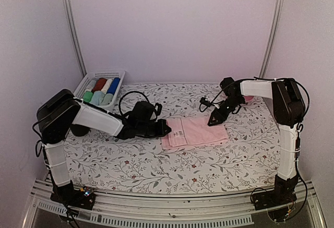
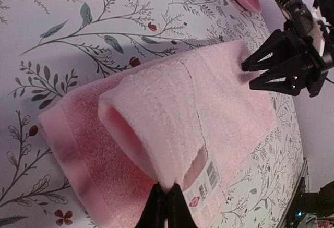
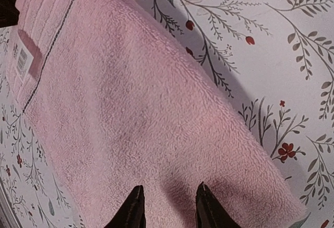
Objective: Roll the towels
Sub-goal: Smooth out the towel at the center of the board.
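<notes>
Around the work we see a white basket [image 1: 104, 73] at the far left corner of the table [image 1: 130, 160], holding rolled cloths [image 1: 102, 91] in dark red, white, blue and green; they are too tightly packed for us to count. A pink saucer [image 1: 249, 98] sits at the far right, behind the right arm. Nothing lies between either gripper and the cloth.

We count one pink towel [image 1: 201, 133], two grippers, one basket and one saucer.

The pink towel lies folded flat near the middle of the table, with a white label [image 2: 206, 183] at its left end. The left gripper [image 1: 166, 129] has its jaws together, clamped on that end, which is lifted and curled over onto the rest. The right gripper [image 1: 213, 121] is at the opposite end, jaws apart with the towel directly beneath them. We cannot tell whether its fingertips [image 3: 134, 207] touch the cloth.
</notes>
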